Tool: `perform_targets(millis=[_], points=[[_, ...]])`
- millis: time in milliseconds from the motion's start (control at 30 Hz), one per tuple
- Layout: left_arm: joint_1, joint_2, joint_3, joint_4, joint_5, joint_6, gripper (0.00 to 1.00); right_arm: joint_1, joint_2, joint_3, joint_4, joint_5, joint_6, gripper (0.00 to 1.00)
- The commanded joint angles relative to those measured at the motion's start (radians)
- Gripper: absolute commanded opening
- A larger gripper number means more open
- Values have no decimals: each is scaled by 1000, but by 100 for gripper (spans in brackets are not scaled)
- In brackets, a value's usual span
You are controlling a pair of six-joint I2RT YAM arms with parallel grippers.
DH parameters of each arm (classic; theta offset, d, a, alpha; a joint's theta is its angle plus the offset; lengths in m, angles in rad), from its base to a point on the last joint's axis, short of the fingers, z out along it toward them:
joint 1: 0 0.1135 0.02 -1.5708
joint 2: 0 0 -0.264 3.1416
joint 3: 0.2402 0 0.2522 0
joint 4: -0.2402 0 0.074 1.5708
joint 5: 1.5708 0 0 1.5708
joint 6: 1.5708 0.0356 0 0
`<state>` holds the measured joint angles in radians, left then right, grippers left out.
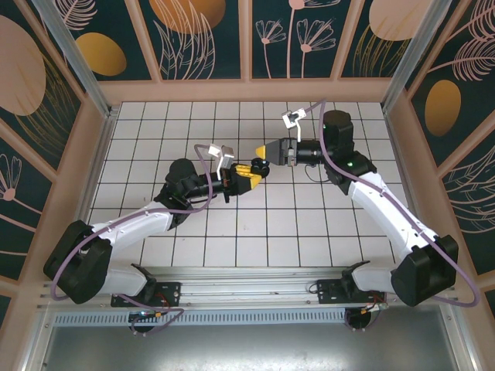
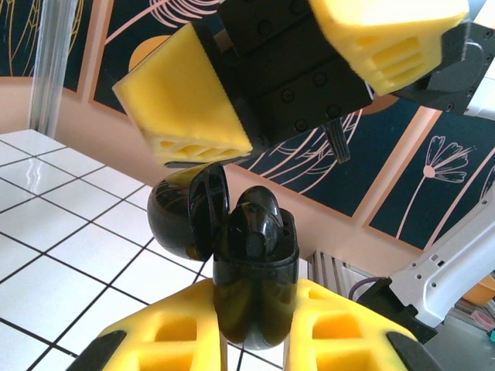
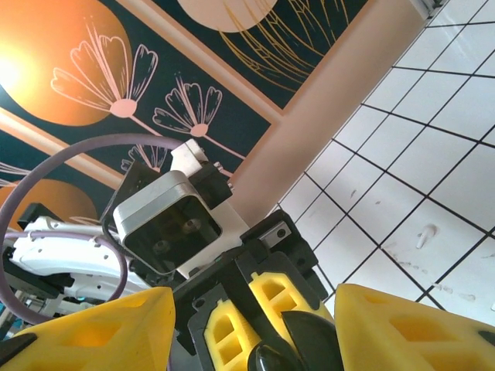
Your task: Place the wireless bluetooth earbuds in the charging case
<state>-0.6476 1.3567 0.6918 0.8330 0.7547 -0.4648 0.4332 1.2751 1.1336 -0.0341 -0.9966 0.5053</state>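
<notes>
My left gripper (image 1: 251,175) is shut on the black charging case (image 2: 255,286), holding it upright above the tiles. Its yellow fingers (image 2: 166,332) clamp the case's lower body. The lid (image 2: 189,212) is swung open to the left. One black earbud (image 2: 259,224) sits in the case's mouth, its rounded top sticking out. My right gripper (image 1: 264,150) hovers just beyond the case, its yellow fingers (image 2: 186,108) part open. In the right wrist view the earbud's top (image 3: 267,360) and the lid (image 3: 309,340) show between those fingers.
White tiled floor (image 1: 309,224) is ringed by peach walls with dark floral panels (image 1: 205,39). A metal rail (image 1: 247,282) runs along the near edge by the arm bases. Both grippers meet above the middle of the floor.
</notes>
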Motion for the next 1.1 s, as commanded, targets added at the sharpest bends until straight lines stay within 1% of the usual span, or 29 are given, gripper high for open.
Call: perform_targets(millis=[0, 133, 233, 433, 633, 800, 933, 1067], points=[[-3, 8, -5, 3, 0, 27, 1, -8, -5, 59, -42, -35, -70, 56], [-3, 14, -3, 3, 1, 29, 1, -10, 4, 72, -64, -43, -83, 56], [-3, 14, 2, 1, 6, 29, 1, -22, 12, 72, -93, -6, -85, 56], [-4, 14, 15, -2, 17, 37, 1, -72, 37, 21, -86, 0, -12, 54], [-4, 33, 41, 1, 23, 38, 1, -71, 64, -10, -32, -77, 43, 54], [-3, 51, 54, 5, 26, 37, 1, -57, 61, -11, -24, -118, 42, 55], [-4, 57, 52, 15, 18, 33, 1, -44, 70, -6, -52, -150, 25, 55], [-4, 53, 46, 21, 11, 32, 1, -25, 88, 5, -106, -158, -10, 55]])
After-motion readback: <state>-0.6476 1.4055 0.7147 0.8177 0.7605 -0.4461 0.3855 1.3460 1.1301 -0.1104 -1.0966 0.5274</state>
